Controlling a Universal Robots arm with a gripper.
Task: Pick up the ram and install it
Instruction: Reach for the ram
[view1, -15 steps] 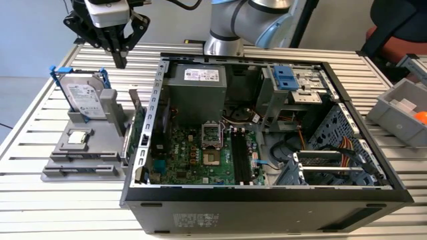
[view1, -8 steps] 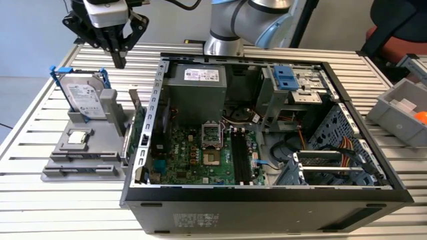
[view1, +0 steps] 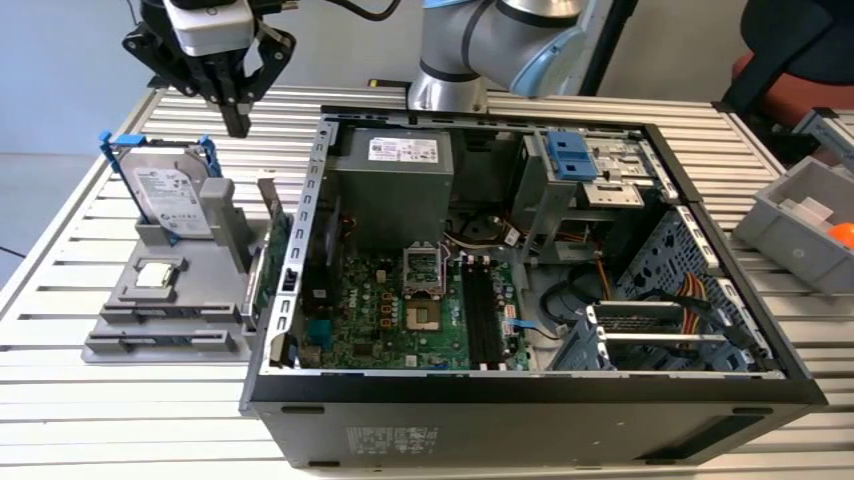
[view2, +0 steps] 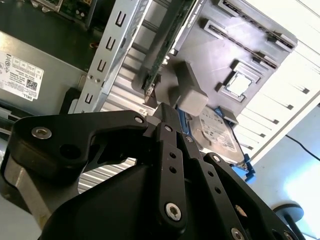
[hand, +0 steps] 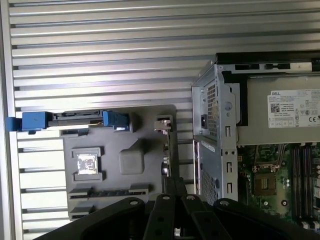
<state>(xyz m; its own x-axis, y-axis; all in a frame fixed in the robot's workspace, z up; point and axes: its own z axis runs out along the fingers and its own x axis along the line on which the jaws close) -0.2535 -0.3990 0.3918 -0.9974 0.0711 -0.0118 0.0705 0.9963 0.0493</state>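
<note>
Below hand (view1: 238, 122), hard drive (view1: 174, 195), expansion card (view1: 276, 262)

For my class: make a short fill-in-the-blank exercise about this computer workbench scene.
1. The hard drive stands upright in a frame with ___ tabs.
2. The gripper hangs to the exterior view's ___ of the computer case.
3. The orange object lies in a ___ bin.
Missing words: blue, left, grey.

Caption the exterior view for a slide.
Gripper hangs above the grey fixture and its upright hard drive, beside the open computer case.
</note>
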